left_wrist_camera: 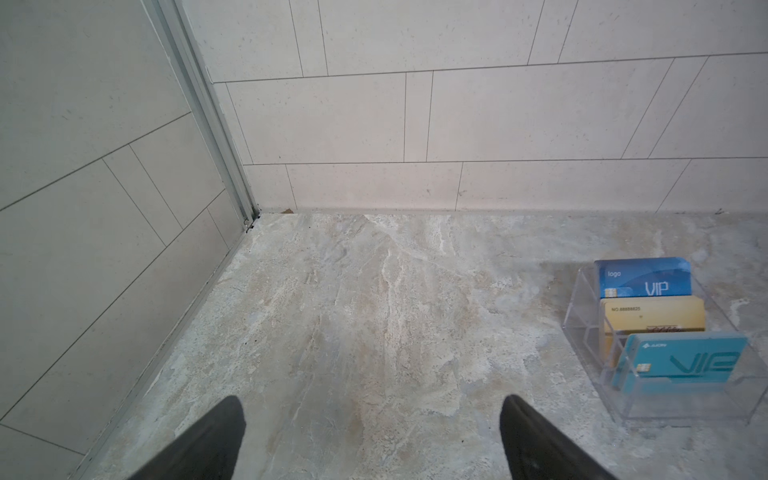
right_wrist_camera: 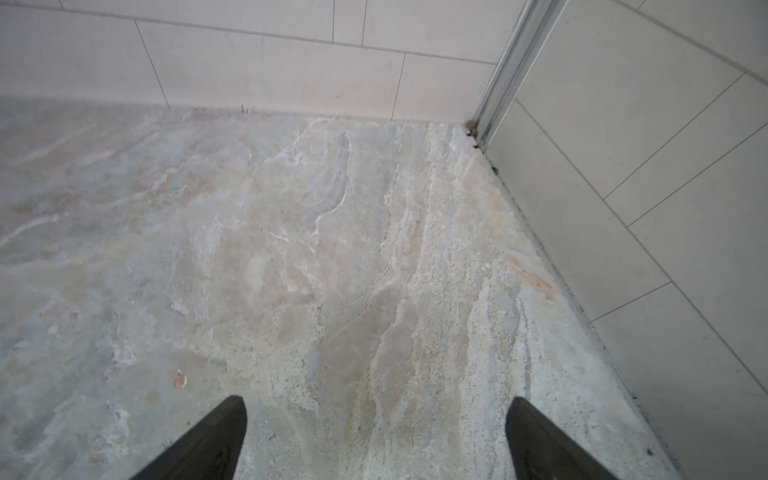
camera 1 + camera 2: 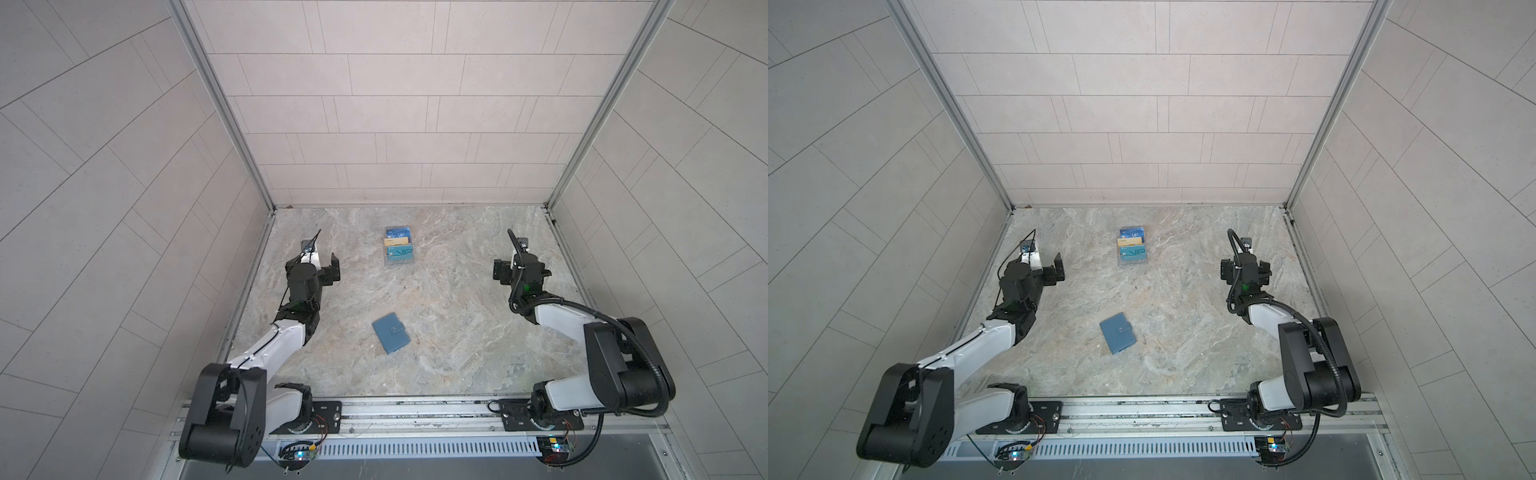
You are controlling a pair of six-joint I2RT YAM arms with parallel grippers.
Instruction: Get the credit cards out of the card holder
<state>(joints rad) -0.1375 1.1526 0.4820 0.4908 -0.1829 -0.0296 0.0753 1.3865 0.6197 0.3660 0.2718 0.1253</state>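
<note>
Status entry, task not yet begun as far as can be judged.

The small teal-blue leather-like folding card holder (image 3: 391, 333) (image 3: 1118, 333) is seen in both top views lying flat on the grey-beige marbled stone-look counter (image 3: 457, 332), near its front middle. It is folded shut, with the snap tab (image 3: 392, 329) across the cover. No credit cards are seen drawn out of it or lying loose on the counter. Its contents cannot be seen.

A clear tiered plastic stand (image 1: 582, 307) is noted toward the back middle, well apart from the card holder. Blue, gold and teal display cards (image 1: 652, 320) are stood in it.

The left pincer (image 1: 372, 398) is spread wide with nothing held, above bare counter to the left of the stand. The right pincer (image 2: 377, 398) is likewise spread wide and empty, near the back right corner. Both are well apart from the card holder.

Judged outstanding: approach, release of the tab, opening of the fold, and withdrawal of each card.
</note>
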